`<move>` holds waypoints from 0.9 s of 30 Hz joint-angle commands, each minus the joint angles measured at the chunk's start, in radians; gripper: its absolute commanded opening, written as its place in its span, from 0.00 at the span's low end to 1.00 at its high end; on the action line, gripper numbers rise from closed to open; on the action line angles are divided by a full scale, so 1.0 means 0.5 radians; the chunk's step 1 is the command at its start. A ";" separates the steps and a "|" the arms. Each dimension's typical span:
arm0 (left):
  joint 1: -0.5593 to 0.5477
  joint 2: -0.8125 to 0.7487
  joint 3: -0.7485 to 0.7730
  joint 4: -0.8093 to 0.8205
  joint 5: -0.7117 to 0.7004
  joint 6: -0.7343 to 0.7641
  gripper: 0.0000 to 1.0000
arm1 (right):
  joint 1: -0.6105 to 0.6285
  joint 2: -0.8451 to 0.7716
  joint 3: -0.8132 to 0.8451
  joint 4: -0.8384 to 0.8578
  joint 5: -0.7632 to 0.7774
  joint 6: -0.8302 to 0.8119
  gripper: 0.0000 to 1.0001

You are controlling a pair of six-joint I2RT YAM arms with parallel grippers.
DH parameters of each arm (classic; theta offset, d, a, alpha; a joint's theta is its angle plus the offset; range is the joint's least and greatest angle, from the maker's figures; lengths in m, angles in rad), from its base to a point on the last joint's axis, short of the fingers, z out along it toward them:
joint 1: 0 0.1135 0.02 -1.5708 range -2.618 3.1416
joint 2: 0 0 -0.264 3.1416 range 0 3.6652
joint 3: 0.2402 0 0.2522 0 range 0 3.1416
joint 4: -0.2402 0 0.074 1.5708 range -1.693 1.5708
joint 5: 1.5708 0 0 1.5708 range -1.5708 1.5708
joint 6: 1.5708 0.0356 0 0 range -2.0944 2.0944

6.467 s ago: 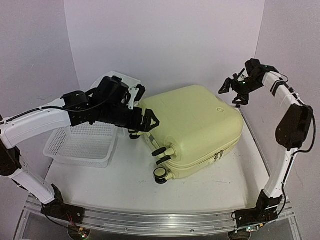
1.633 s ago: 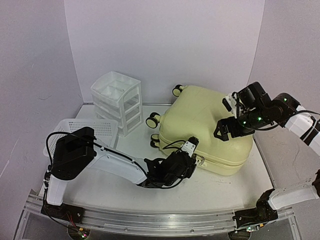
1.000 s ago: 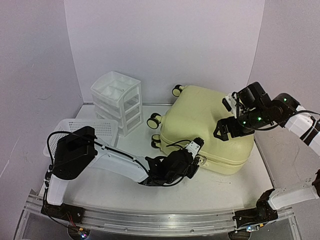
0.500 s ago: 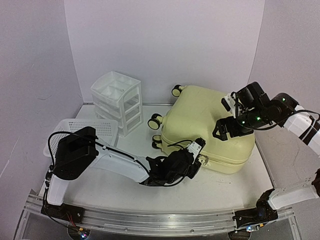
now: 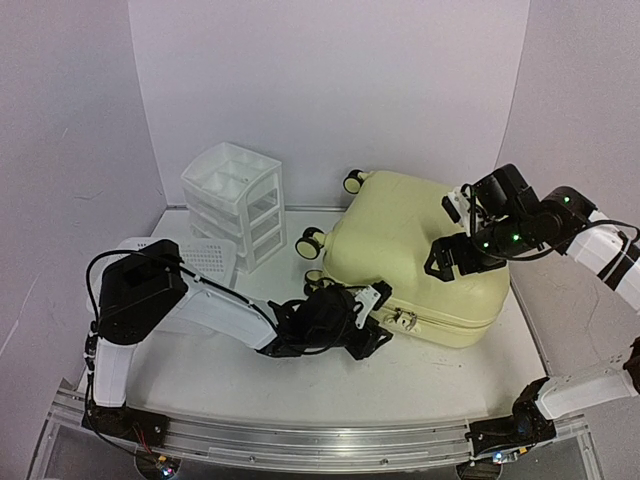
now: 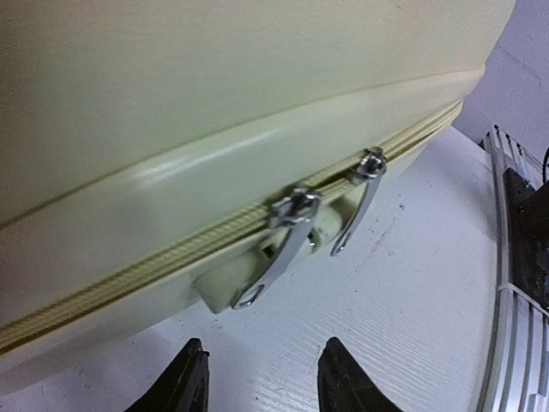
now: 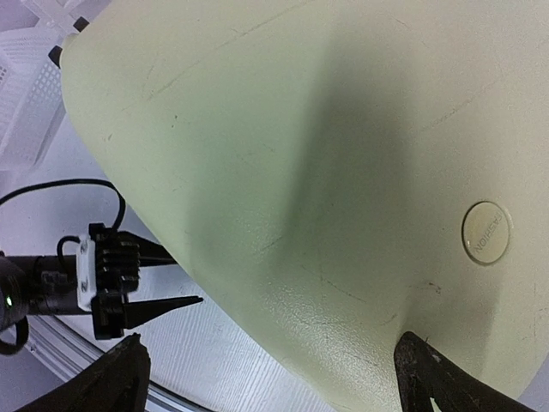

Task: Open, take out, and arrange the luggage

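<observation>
Spread apart, empty at left gripper (image 6: 262, 386), zip pulls (image 6: 292, 245) just ahead on the case (image 6: 171, 103). Spread wide at right gripper (image 7: 274, 378), case just under.

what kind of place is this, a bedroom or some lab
Probably a robot lab test cell: plain white walls box in a white table, robot arms mount on a metal rail, and the luggage, drawer unit and basket look staged.

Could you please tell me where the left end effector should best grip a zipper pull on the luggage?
Probably the free lower end of the nearer zipper pull. It hangs clear of the luggage seam above the table, so the left end effector should approach low from the front, pinching its flat faces.
</observation>
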 commanded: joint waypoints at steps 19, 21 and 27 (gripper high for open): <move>-0.040 -0.058 0.179 0.259 -0.215 0.001 0.42 | 0.005 -0.008 -0.032 0.049 0.003 0.026 0.98; -0.058 -0.031 0.211 0.251 -0.321 0.023 0.39 | 0.005 -0.007 -0.027 0.047 -0.004 0.025 0.98; -0.094 0.037 0.269 0.238 -0.542 0.076 0.33 | 0.006 -0.019 -0.026 0.051 -0.004 0.027 0.98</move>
